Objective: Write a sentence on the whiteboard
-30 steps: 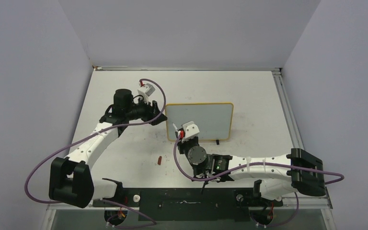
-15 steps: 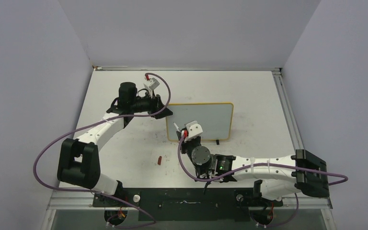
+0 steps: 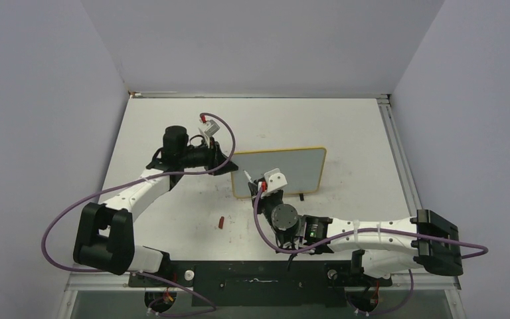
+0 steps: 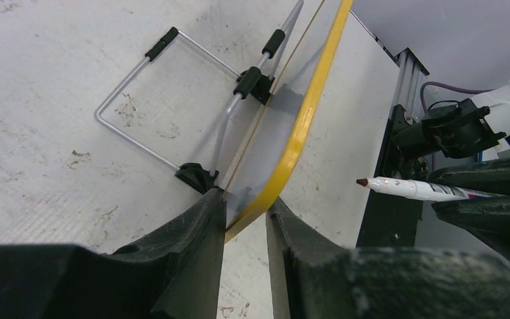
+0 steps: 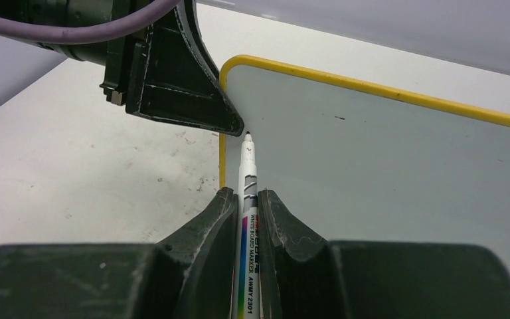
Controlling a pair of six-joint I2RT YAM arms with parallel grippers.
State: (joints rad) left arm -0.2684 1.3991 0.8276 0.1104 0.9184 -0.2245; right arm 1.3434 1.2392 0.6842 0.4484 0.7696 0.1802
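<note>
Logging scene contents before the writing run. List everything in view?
whiteboard: one, grey-white face with yellow rim, mid-table, tilted up, face blank in the right wrist view
wire stand: one, silver with black sleeves, hinged to the whiteboard's back
marker: one, white barrel, uncapped, tip just short of the whiteboard's left edge
red piece: one, small, on the table near the arm bases; cannot tell what it is
table: one, white, scuffed
cables: two, purple, one along each arm
arms: two, white and black, left and right
left end effector: black, closing on the whiteboard's rim
right end effector: black, closed on the marker
</note>
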